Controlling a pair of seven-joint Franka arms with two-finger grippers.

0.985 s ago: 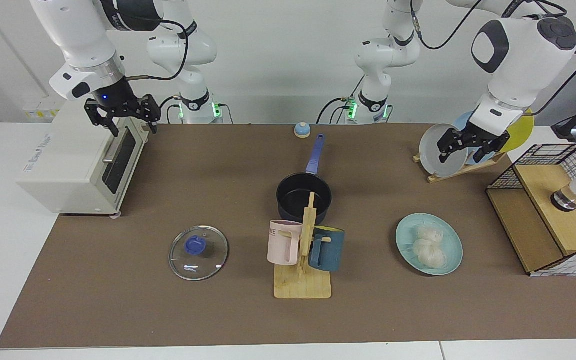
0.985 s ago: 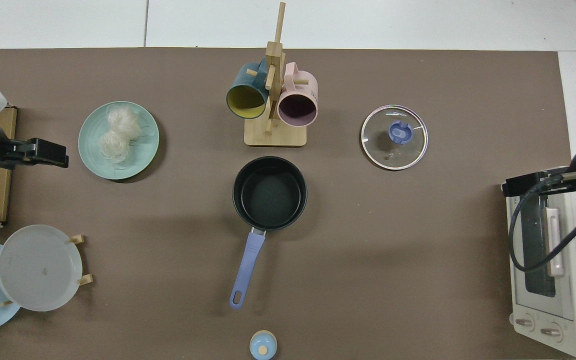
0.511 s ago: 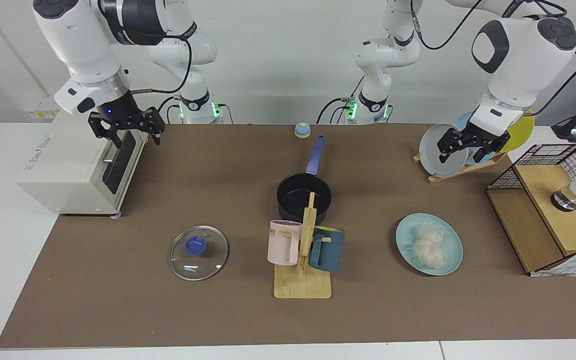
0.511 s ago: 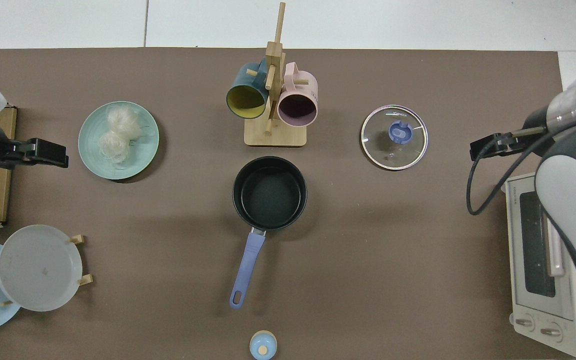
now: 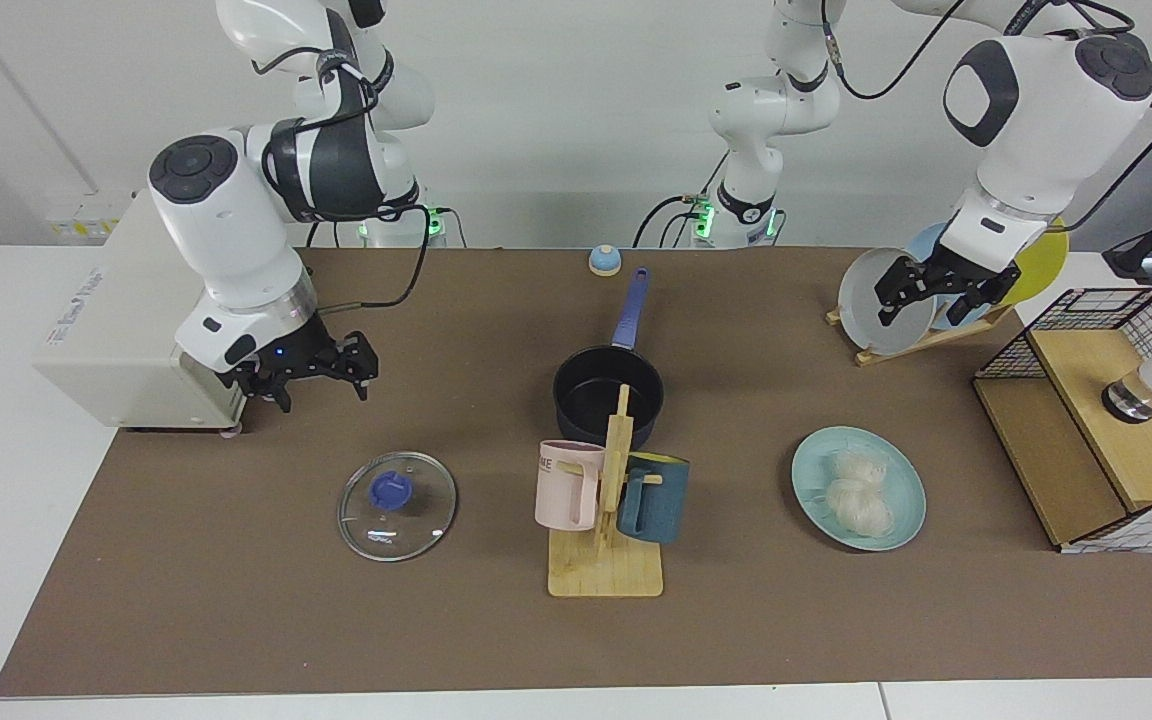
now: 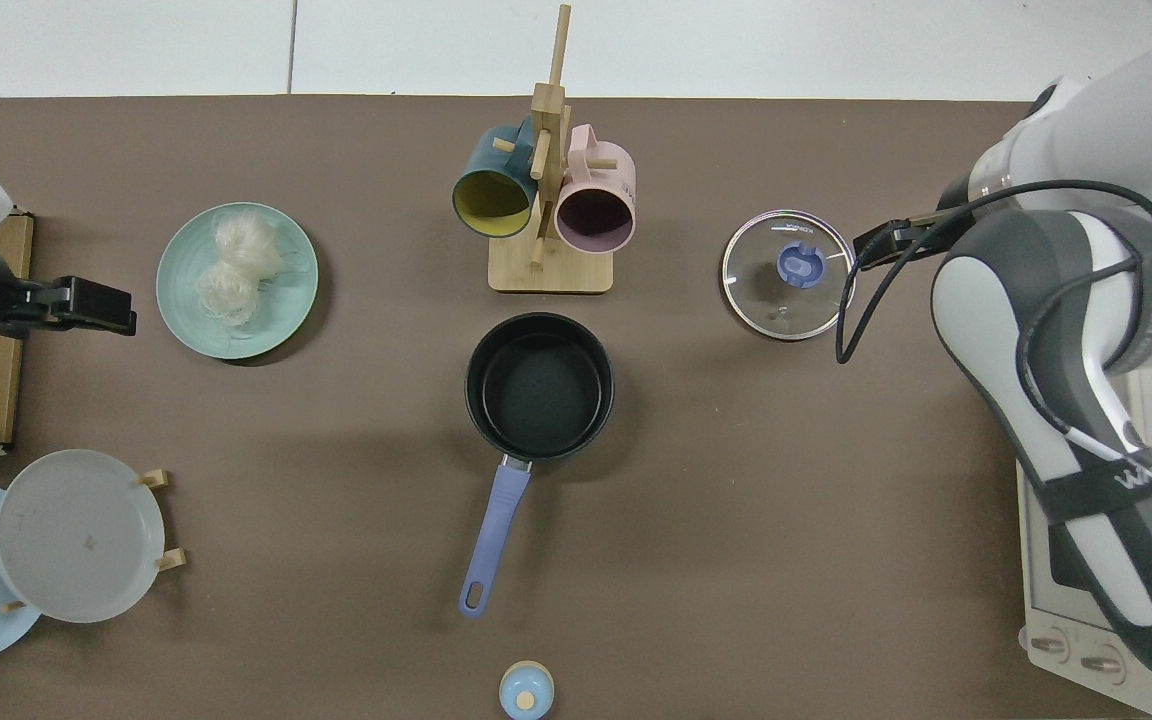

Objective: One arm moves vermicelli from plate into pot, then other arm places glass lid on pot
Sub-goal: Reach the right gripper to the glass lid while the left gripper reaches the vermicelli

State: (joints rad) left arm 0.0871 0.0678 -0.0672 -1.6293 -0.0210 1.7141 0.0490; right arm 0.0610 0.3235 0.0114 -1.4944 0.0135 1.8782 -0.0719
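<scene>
The glass lid (image 5: 397, 505) (image 6: 788, 274) with its blue knob lies flat on the brown mat. The black pot (image 5: 607, 390) (image 6: 539, 385) with a blue handle stands empty mid-table. White vermicelli (image 5: 858, 492) (image 6: 236, 262) rests on the teal plate (image 5: 904, 520) (image 6: 288, 308). My right gripper (image 5: 321, 385) (image 6: 886, 240) hangs open and empty just behind the lid, above the mat beside the toaster oven. My left gripper (image 5: 921, 300) (image 6: 101, 305) waits open and empty in front of the plate rack, behind the teal plate.
A wooden mug tree (image 5: 606, 560) with a pink and a blue mug stands right in front of the pot. The toaster oven (image 5: 116, 320), a plate rack (image 5: 886, 345), a wire-and-wood box (image 5: 1096, 430) and a small blue bell (image 5: 604, 260) line the table's sides and back.
My right arm has swung down and forward from above the toaster oven to just behind the glass lid. The left arm has not moved.
</scene>
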